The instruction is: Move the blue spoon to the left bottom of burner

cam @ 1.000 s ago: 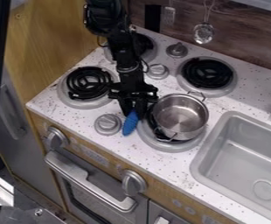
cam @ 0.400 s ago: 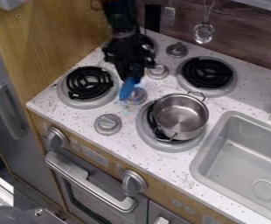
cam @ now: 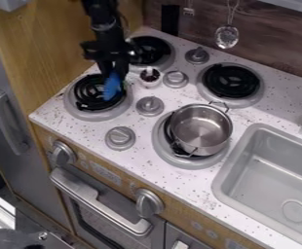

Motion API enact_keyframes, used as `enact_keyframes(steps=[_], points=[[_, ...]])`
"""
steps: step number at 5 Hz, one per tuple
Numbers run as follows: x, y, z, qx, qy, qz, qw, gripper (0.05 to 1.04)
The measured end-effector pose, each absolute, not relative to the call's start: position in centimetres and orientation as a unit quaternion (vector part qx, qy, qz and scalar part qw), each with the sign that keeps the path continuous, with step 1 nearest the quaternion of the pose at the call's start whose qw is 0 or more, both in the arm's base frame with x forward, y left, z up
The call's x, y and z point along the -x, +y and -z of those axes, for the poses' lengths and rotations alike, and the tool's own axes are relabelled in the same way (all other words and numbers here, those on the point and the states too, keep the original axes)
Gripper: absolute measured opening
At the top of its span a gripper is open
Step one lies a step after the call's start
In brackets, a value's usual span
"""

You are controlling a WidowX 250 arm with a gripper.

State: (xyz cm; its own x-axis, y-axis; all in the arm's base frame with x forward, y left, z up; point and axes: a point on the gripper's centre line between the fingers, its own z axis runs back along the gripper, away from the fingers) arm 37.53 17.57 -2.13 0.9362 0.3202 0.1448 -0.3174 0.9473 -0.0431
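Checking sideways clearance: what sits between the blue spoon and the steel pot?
In the camera view, a grey knob stands between the blue spoon and the steel pot.

Toy kitchen, or a v. close mock-up of one: a speckled white counter [cam: 257,115] w/ four coil burners, a small metal pot [cam: 200,130] on the front right one & a grey sink [cam: 271,170] alongside. Below are stove knobs & an oven door handle [cam: 100,201]; wood-look backsplash [cam: 271,44] behind.
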Motion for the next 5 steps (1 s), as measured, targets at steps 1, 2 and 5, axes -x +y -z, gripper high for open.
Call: enact_keyframes(steps=[1,2,5], points=[[-37.3,19.9,2.5,-0.007,-0.062,-0.174,0.983,0.355],[-36.1,20.3,4.6,-0.010,-0.017,-0.166,0.986,0.354],[-36.5,17.4,4.9,-0.009,-0.012,-0.124,0.992,0.971]])
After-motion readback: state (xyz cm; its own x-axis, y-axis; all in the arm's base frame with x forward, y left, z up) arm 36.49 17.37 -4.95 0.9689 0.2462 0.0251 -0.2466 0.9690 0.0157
